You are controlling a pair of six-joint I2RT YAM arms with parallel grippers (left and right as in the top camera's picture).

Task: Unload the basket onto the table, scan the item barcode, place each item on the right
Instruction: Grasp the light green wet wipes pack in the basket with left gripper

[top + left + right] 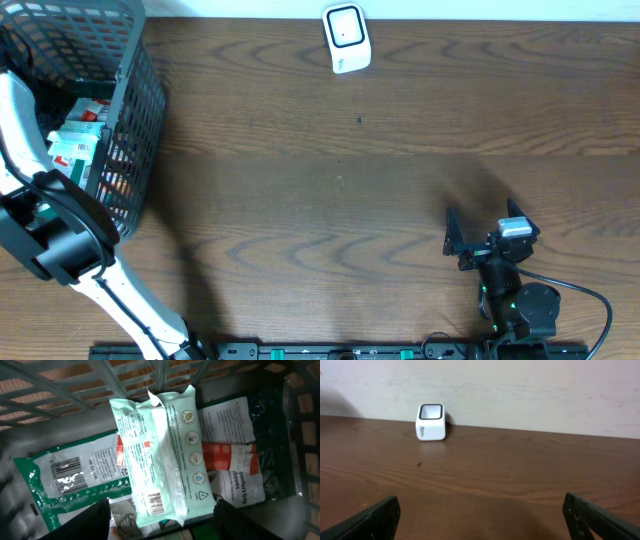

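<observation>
Several packets lie in the grey mesh basket (pixel 135 95) at the table's left. Topmost in the left wrist view is a mint-green wipes pack (pixel 160 445), with a barcode (pixel 156 503) near its lower end. My left gripper (pixel 161 516) reaches down into the basket, one jaw on each side of that end with a gap on both sides, open. The white barcode scanner (pixel 346 38) (pixel 430 422) stands at the table's far edge. My right gripper (pixel 462 240) (pixel 480 520) is held well above the table at the front right, open and holding nothing.
Under the wipes pack lie a dark green packet with a barcode label (pixel 67 472) and a white and red gloves packet (pixel 232 455). The basket's mesh walls (pixel 300 435) close in around my left gripper. Brown wooden table (pixel 330 180) lies between basket and right arm.
</observation>
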